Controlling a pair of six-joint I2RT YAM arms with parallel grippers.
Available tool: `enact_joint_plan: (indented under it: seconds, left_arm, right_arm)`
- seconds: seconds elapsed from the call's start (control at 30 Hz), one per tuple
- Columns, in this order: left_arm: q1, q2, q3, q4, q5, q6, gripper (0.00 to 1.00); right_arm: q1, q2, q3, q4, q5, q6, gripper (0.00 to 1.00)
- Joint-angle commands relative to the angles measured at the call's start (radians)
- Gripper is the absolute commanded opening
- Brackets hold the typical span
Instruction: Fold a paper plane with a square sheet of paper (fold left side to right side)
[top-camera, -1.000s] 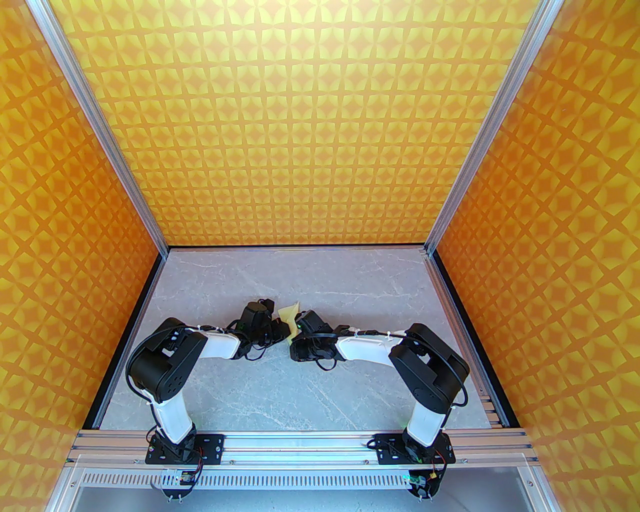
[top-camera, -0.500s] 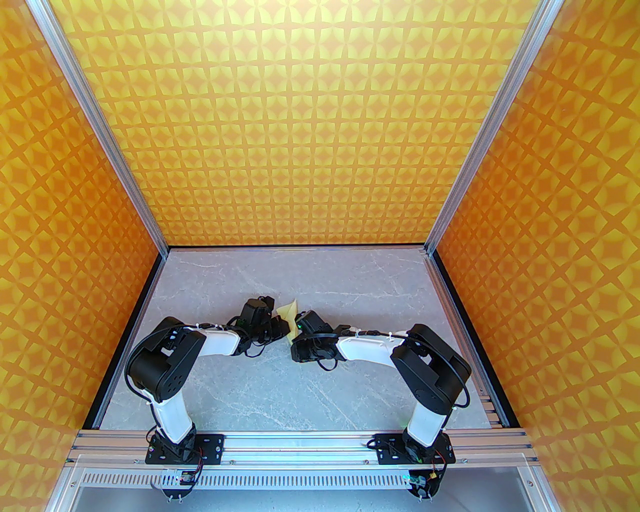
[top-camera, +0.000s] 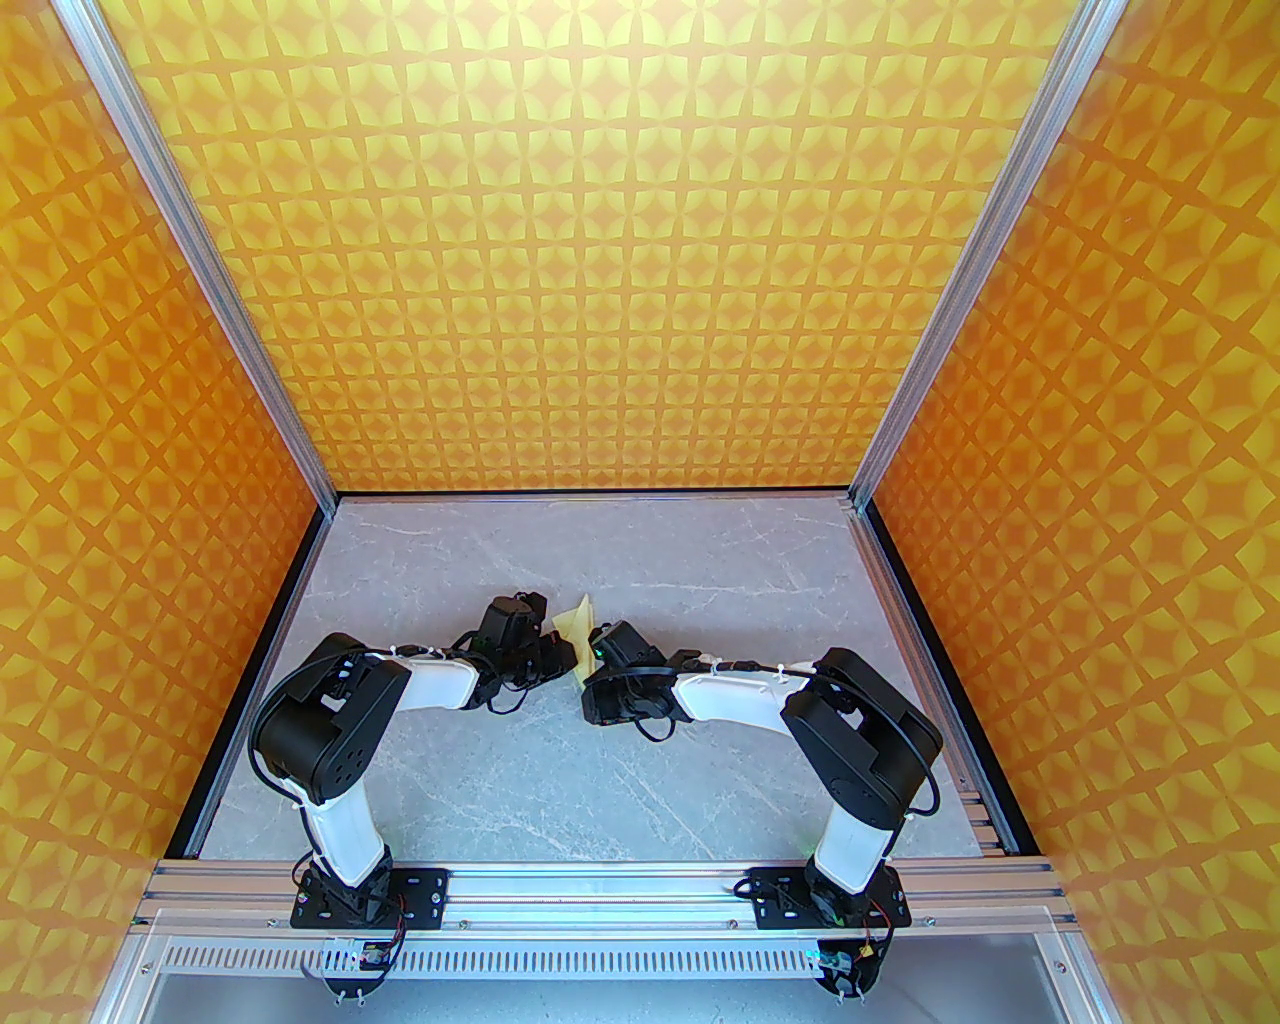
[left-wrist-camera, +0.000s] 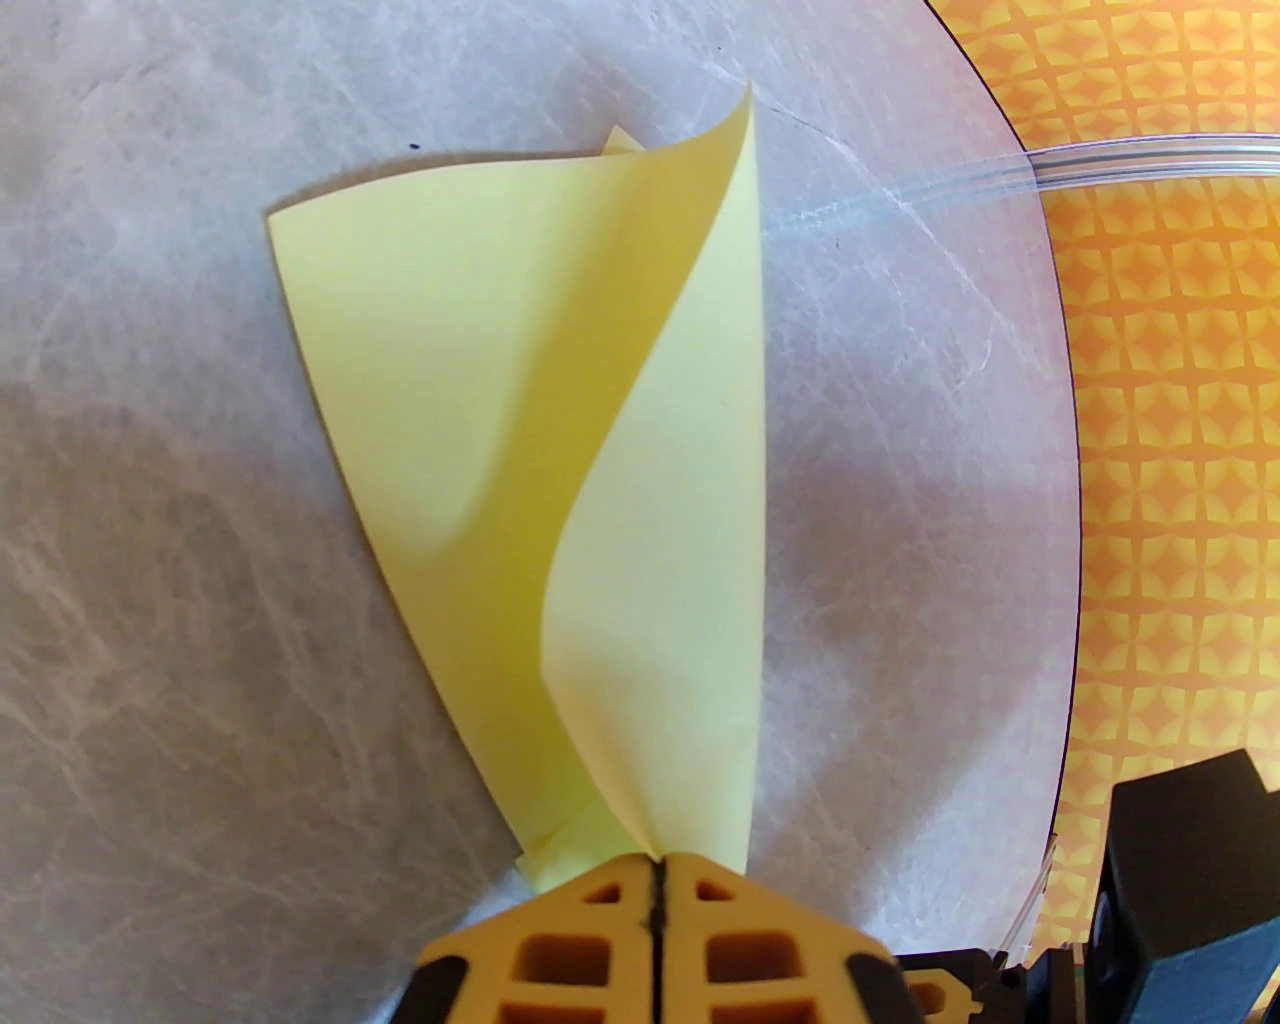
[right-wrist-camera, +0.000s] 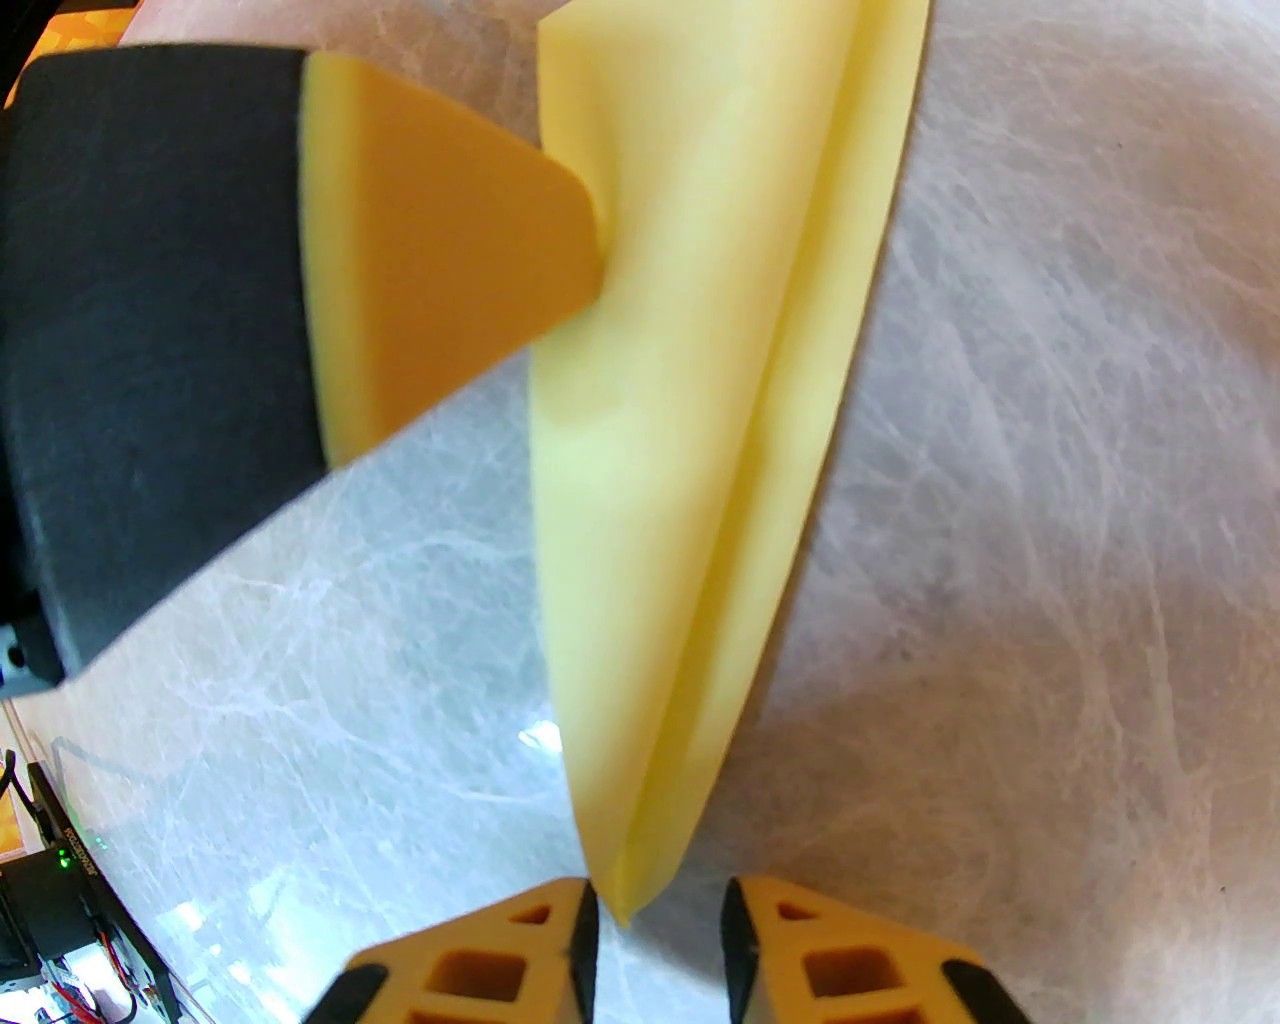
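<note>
The left gripper (left-wrist-camera: 655, 868) has its two orange fingers pressed together. They pinch the narrow near end of the paper plane (left-wrist-camera: 560, 400), with the layers gathered into the seam between the pads. From that pinch the pale yellow paper fans away from the fingers and widens as it goes. One broad panel lies low toward the grey marbled tabletop (left-wrist-camera: 150, 600). A second flap curls up and over it, with its straight outer edge running to a raised far corner. A shadowed hollow sits under the curl.

The right gripper (right-wrist-camera: 657, 895) has its fingers spread with a clear gap. The plane's sharp tip reaches into that gap, close to the finger on the view's left. I cannot tell whether they touch. Beyond the tip the paper broadens into a slim dart, with one long crease down its length and a narrower layer beside it. Farther out, a left-gripper finger (right-wrist-camera: 450, 220) meets the dart's side edge.
</note>
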Motion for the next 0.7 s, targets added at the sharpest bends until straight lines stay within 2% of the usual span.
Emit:
enact_joint_plan:
  seconds: [0.0,0.43,0.5,0.67]
  left_arm:
    - [0.009,0.027,0.023,-0.019,0.010,0.026,0.05]
    - [0.010,0.068,0.036,-0.031,0.010,0.039,0.05]
    - [0.010,0.071,0.034,-0.030,0.008,0.040,0.05]
    - [0.010,0.072,0.033,-0.028,0.008,0.038,0.05]
  right_arm:
    - [0.000,-0.006,-0.008,-0.090,0.036,-0.022,0.28]
    - [-0.002,-0.018,-0.006,-0.080,0.006,-0.035,0.28]
    - [-0.010,-0.046,-0.014,-0.049,-0.028,-0.035,0.27]
    - [-0.076,-0.116,-0.102,0.173,-0.221,0.053,0.23]
